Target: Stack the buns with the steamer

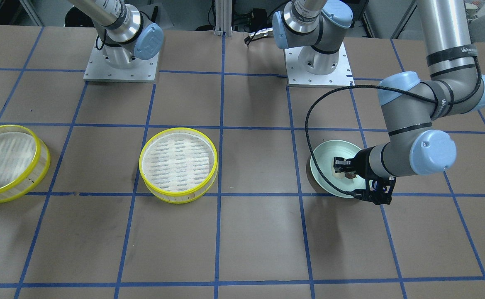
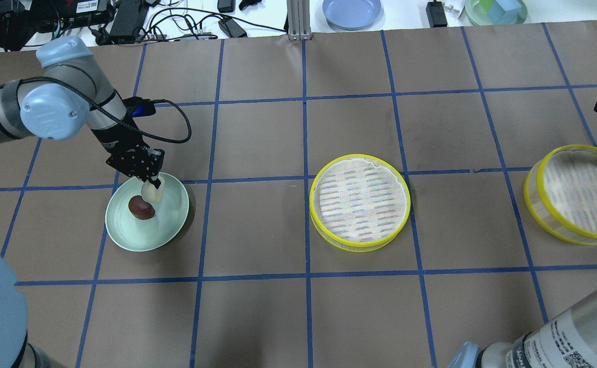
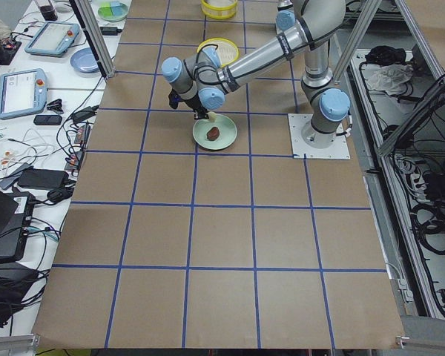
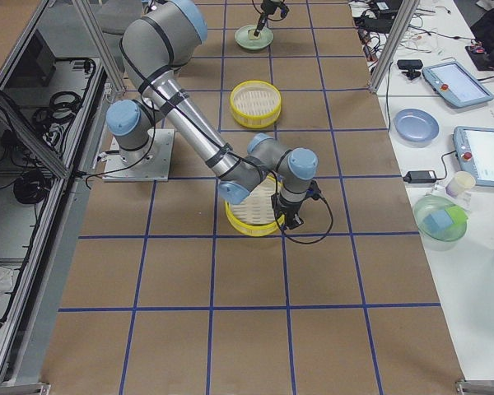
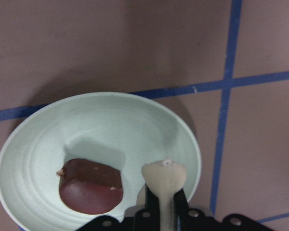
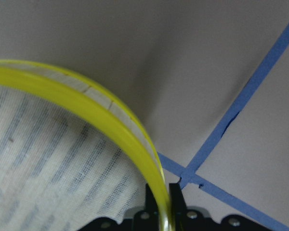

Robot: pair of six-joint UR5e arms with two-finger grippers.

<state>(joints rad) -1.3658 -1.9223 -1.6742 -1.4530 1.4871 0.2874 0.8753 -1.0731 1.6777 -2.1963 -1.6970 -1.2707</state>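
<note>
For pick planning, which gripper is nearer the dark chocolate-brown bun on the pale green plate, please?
Left. The left gripper holds the cream-white bun beside it; the right gripper grips a distant yellow-rimmed steamer tier.

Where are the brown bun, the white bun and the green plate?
dark chocolate-brown rounded bun [image 2: 141, 208], overhead view, its top
cream-white rounded bun [image 2: 153, 193], overhead view, its visible side
pale green round plate [image 2: 147, 234], overhead view, bare near floor

Bright, even overhead light, no glare. Soft shadow on plate up-left of left gripper. Yellow steamer rim goes blurry nr right gripper; bkgd soft.
</note>
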